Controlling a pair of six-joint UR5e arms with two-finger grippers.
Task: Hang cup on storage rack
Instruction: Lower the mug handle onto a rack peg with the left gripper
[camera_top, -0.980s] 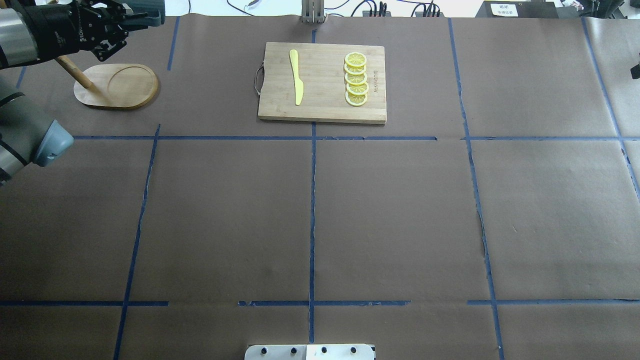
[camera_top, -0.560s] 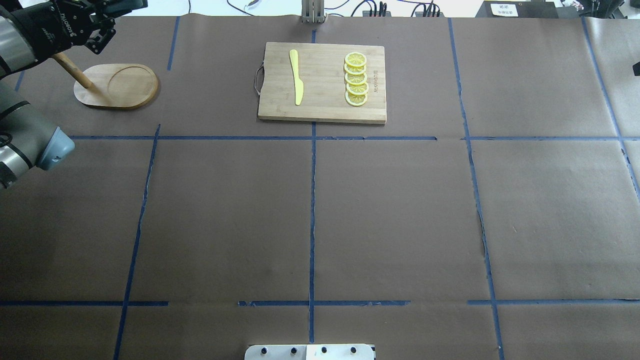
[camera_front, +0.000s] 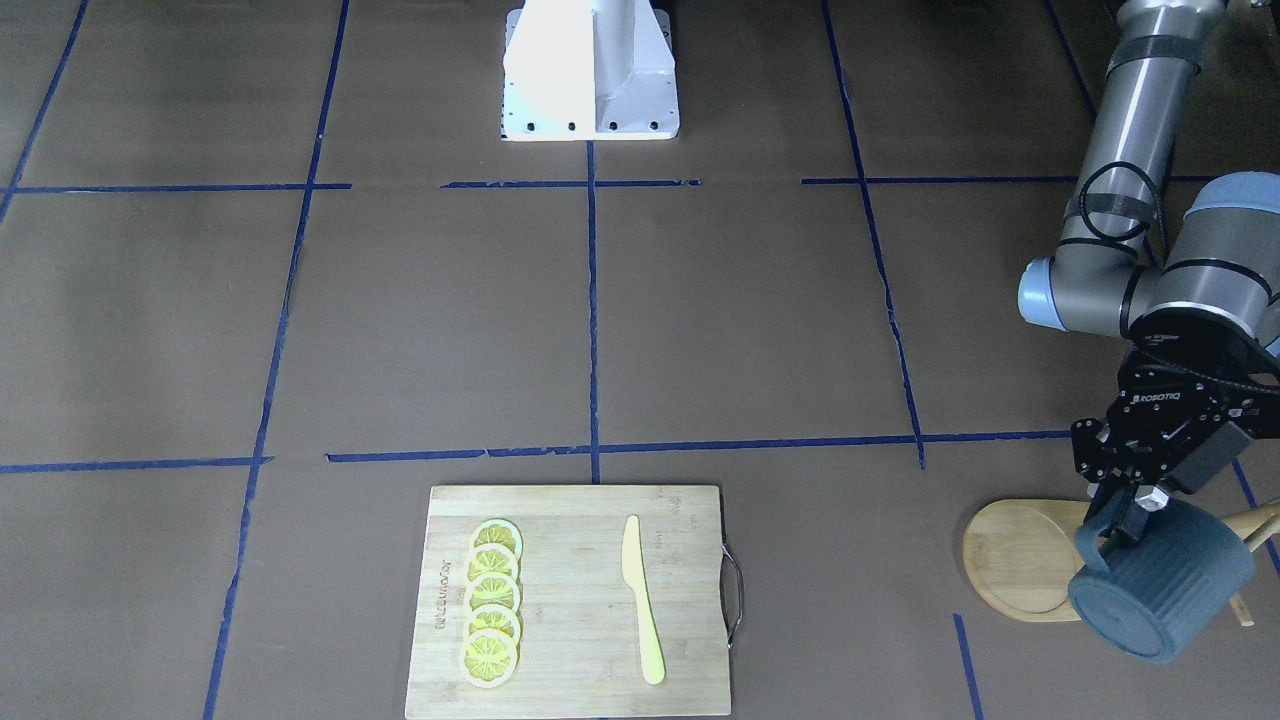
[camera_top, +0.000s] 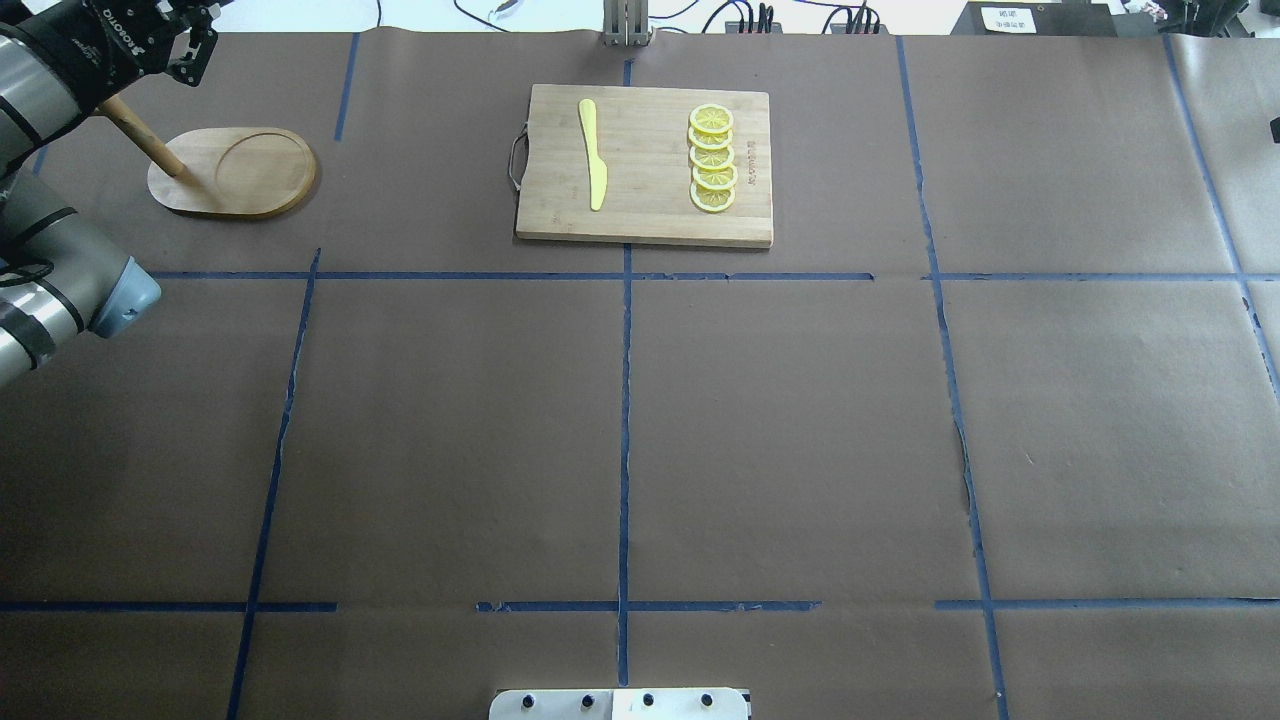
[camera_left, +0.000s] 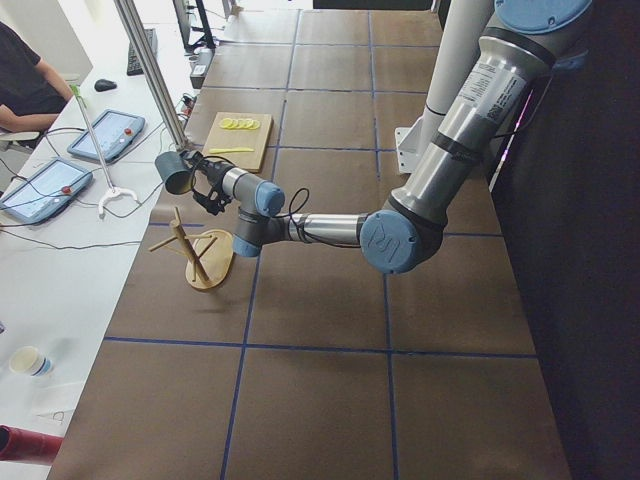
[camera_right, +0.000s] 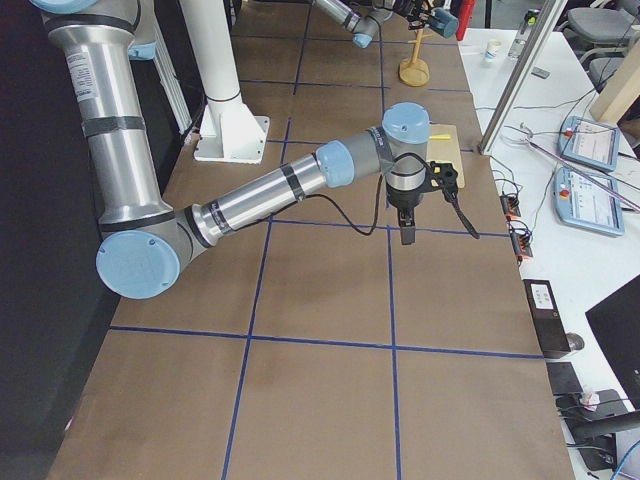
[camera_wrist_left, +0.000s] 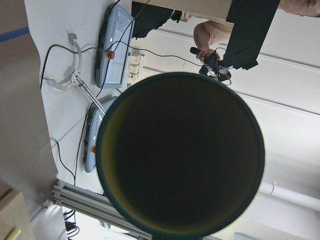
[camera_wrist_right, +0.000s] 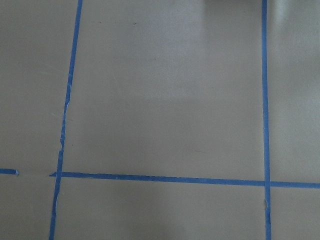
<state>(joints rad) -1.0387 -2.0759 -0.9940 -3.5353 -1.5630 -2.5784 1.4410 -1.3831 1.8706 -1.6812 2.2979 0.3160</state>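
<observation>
Your left gripper (camera_front: 1118, 522) is clamped on the handle (camera_front: 1090, 548) of the cup (camera_front: 1165, 585), held tilted in the air above the storage rack (camera_front: 1012, 560), seemingly clear of its pegs (camera_front: 1260, 517). Your right gripper (camera_right: 406, 232) points down at the table (camera_front: 760, 320); its jaws I cannot judge

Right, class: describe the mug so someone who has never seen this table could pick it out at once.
On the brown table with blue tape lines, find the wooden mug tree off to one side of the cutting board. Above it the left gripper holds the mug, tilted, off the table. It alone is dark blue-grey and ribbed; tree and board are pale wood.
</observation>
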